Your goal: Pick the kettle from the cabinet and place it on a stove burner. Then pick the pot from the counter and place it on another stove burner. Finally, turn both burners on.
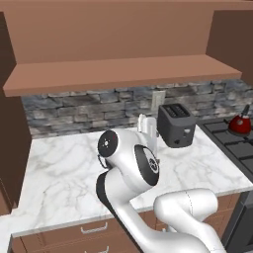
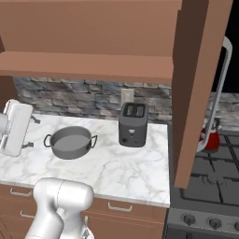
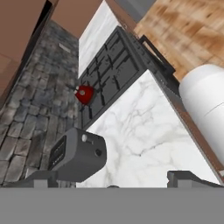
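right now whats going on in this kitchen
A white robot arm is working at a white marble counter. The small glossy red kettle already sits on a back burner of the dark grey cooktop. The wide grey metal pot rests on the counter, left of the dark grey toaster. The claw is open and empty, its camera looking past the toaster toward the kettle. Moving the pot to another burner looks like the next step.
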Available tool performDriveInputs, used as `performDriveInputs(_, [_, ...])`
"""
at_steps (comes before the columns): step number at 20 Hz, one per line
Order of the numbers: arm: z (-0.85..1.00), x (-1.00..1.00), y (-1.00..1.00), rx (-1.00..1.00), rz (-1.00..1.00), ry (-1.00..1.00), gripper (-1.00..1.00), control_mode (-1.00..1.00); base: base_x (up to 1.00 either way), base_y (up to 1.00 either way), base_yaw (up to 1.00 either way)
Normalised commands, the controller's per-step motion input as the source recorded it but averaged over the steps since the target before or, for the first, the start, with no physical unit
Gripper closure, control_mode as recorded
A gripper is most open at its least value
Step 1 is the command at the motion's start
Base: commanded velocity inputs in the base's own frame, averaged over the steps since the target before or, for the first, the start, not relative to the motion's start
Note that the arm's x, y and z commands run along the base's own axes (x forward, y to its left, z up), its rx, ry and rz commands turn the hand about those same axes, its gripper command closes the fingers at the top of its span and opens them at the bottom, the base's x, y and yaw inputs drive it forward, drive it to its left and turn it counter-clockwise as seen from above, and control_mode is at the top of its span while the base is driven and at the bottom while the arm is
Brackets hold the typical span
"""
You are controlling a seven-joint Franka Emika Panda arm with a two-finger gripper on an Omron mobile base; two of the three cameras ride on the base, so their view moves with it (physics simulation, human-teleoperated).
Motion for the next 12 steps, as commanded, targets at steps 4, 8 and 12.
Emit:
performDriveInputs(4, [0.00, 0.00, 0.00, 0.00, 0.00, 0.00, -1.00, 1.00, 0.45, 0.16, 0.05])
performDriveInputs(8, [-0.15, 0.12, 0.03, 0.00, 0.01, 0.01, -1.00, -1.00, 0.00, 0.00, 0.00])
performDriveInputs(12, [-0.24, 0.09, 0.01, 0.00, 0.00, 0.04, -1.00, -1.00, 0.00, 0.00, 0.00])
